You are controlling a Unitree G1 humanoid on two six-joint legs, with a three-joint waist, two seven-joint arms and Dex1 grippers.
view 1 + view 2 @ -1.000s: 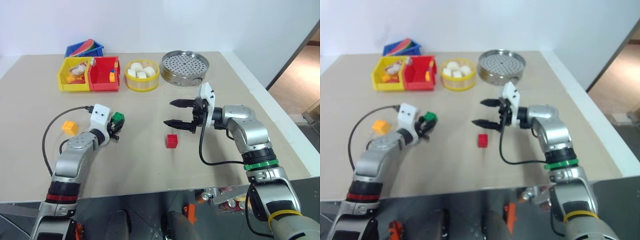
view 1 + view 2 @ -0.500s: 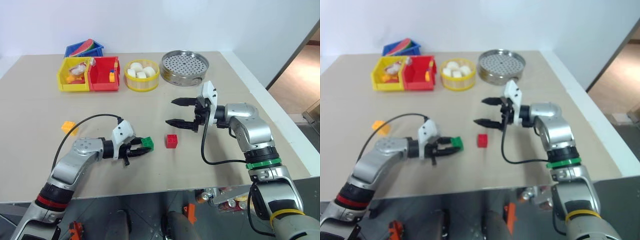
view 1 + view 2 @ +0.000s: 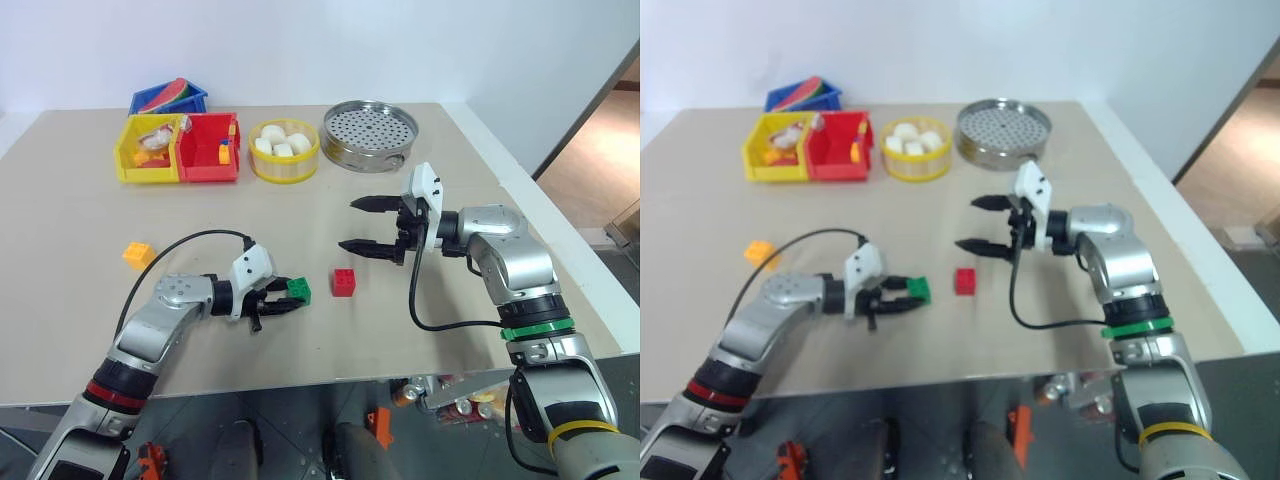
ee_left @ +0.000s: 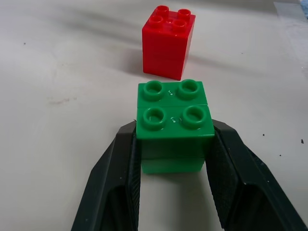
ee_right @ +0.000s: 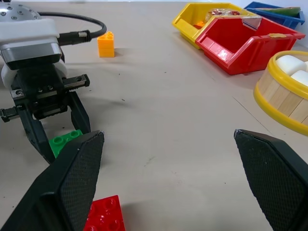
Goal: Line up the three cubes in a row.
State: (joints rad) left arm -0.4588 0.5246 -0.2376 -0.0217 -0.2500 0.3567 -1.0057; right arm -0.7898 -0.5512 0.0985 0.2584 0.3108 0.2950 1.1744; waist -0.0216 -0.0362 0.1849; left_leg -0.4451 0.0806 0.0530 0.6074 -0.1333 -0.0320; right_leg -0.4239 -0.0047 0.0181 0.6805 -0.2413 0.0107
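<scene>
Beige table [image 3: 90, 220] against a white wall. Left gripper [image 3: 283, 302] low over the table near the front, fingers clamped on the green cube [image 3: 297, 290], one finger on each side; in the left wrist view the green cube [image 4: 174, 126] sits upright, studs up. Red cube [image 3: 344, 282] stands on the table just at 3 o'clock of the green one, close but apart. Orange-yellow cube [image 3: 138, 255] sits alone well off at 9 o'clock of the left gripper. Right gripper [image 3: 363, 224] hovers at 1 o'clock of the red cube, fingers spread wide, holding nothing. At the back edge: yellow bin [image 3: 135, 166], red bin [image 3: 208, 160], blue bin [image 3: 160, 100], round yellow tub of white lumps [image 3: 284, 163], metal steamer tray [image 3: 370, 135].
</scene>
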